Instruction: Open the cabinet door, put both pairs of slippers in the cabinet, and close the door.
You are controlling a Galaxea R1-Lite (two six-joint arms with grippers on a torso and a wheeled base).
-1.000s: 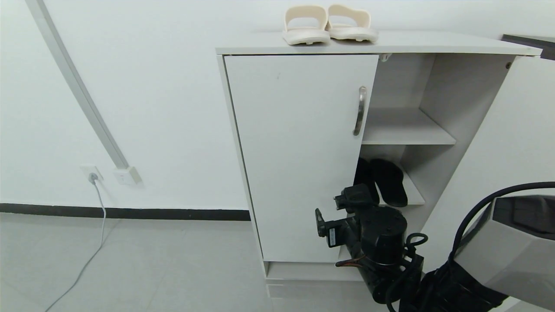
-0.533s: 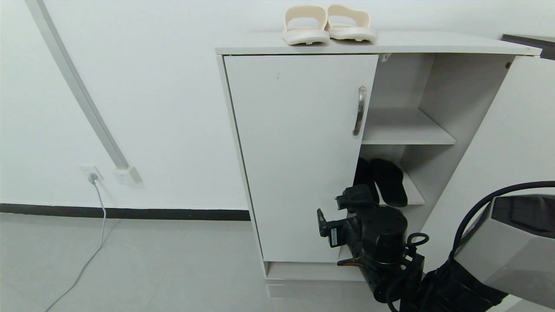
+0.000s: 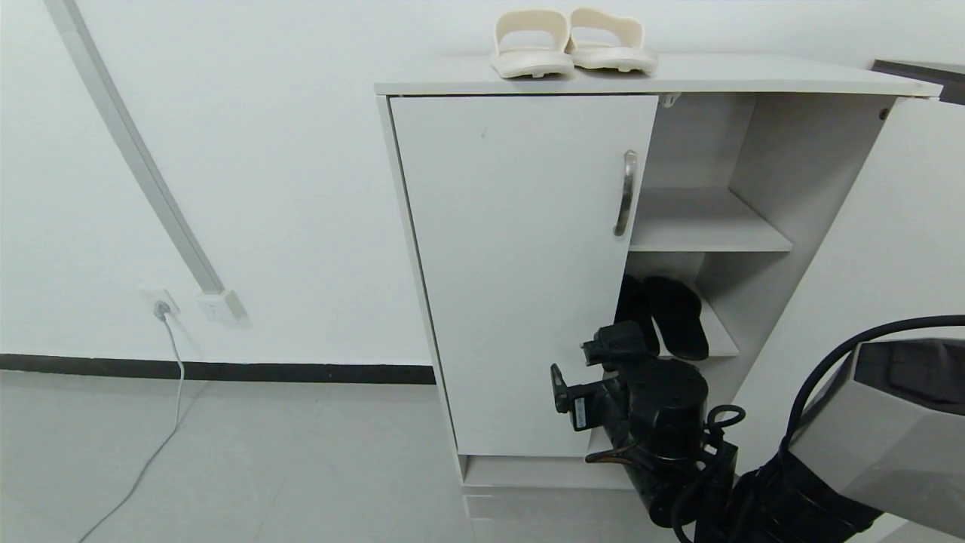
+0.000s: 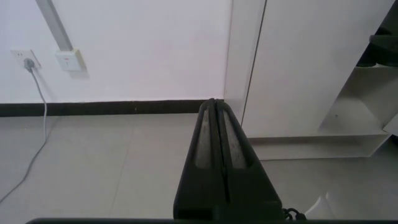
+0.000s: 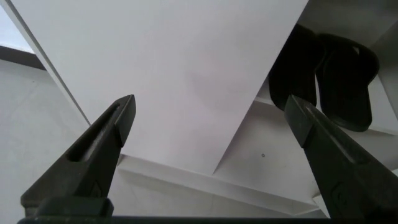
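A pair of cream slippers (image 3: 571, 43) sits on top of the white cabinet (image 3: 754, 79). The cabinet's left door (image 3: 520, 264) with a metal handle (image 3: 625, 192) is closed, and its right door (image 3: 882, 241) is swung wide open. A pair of black slippers (image 3: 667, 315) lies on the lower shelf, toes inward, and also appears in the right wrist view (image 5: 329, 78). My right gripper (image 3: 584, 366) hangs open just in front of the lower shelf and the closed door's edge, holding nothing (image 5: 210, 106). My left gripper (image 4: 216, 106) is shut and empty, low above the floor, left of the cabinet.
The upper shelf (image 3: 701, 222) lies behind the open door's gap. A wall socket with a grey cable (image 3: 160, 305) and a slanted conduit are on the wall to the left. Grey tiled floor (image 3: 226, 467) stretches left of the cabinet.
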